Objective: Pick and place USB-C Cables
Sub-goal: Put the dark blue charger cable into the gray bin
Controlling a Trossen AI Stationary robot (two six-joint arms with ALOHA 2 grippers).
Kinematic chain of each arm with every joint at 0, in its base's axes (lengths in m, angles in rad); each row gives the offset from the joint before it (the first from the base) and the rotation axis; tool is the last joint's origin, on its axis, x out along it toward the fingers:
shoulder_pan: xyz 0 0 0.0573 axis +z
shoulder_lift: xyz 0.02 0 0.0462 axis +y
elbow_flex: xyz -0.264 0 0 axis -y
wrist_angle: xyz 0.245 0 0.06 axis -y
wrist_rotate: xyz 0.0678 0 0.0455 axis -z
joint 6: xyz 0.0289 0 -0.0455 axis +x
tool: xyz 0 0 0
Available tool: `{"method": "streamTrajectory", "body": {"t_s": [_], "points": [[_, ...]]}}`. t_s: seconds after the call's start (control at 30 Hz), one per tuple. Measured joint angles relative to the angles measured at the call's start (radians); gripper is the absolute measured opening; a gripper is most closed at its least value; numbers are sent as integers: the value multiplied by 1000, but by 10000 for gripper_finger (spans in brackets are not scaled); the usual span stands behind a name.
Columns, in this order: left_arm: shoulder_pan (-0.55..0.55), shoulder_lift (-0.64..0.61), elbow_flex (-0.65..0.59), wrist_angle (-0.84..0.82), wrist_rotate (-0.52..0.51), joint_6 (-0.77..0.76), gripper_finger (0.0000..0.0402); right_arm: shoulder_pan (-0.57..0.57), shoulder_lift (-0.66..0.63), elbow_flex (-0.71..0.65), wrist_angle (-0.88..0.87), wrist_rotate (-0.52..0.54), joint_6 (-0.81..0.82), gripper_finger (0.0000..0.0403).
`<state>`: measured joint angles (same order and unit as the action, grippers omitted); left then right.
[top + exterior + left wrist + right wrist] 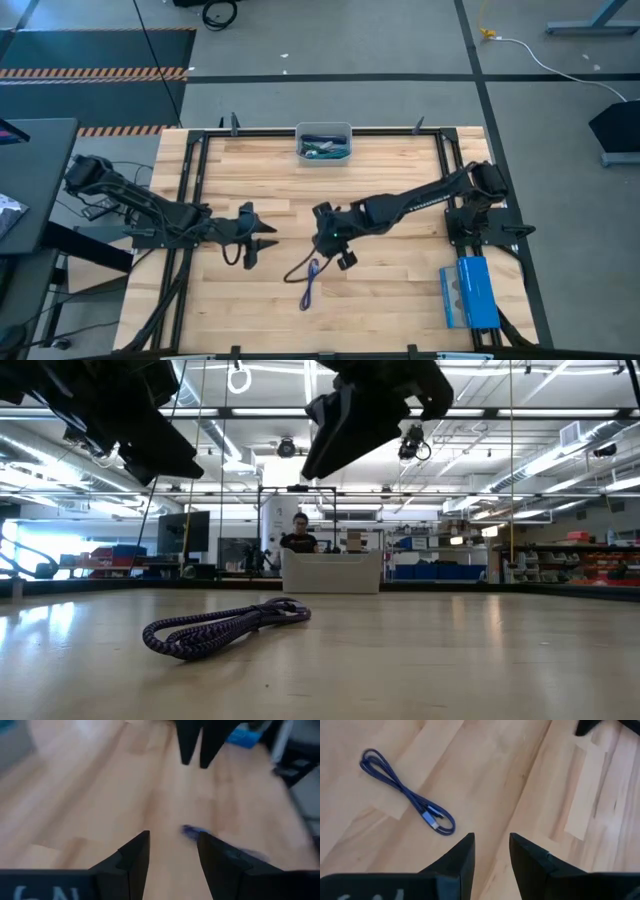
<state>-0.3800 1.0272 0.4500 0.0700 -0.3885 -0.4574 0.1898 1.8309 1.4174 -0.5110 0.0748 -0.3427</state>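
Step, by judgement: one purple-blue cable [309, 283] left loose on worktop [400, 300]; other cables already in grey bin [324, 143] at far edge.

Left end effector [262, 240]: over left-centre of worktop, fingers spread, empty, touching nothing; moving.

Purple-blue cable: folded loop, flat on wood, between both arms, nearer front edge.

Right end effector [345, 258]: raised just beside cable, fingers apart with narrow gap, holding nothing.

Next move calls for: descent over the cable's folded bundle, wider opening, pinch across strands, carry to bin.

Overhead, table-level, two wrist views
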Motion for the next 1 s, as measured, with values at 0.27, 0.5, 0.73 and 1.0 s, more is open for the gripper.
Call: {"method": "streamTrajectory", "body": {"t_s": [0.27,0.5,0.73,1.0], "points": [[-57,134,0,159,32,-118,172,14,12,0,9,-52,95,126],[-101,204,0,237,12,-141,172,53,94,0,57,-126,102,126],[-115,203,0,225,17,-151,172,90,209,0,157,-129,105,126],[-147,203,0,217,20,-161,172,117,262,0,247,-129,74,126]]}}
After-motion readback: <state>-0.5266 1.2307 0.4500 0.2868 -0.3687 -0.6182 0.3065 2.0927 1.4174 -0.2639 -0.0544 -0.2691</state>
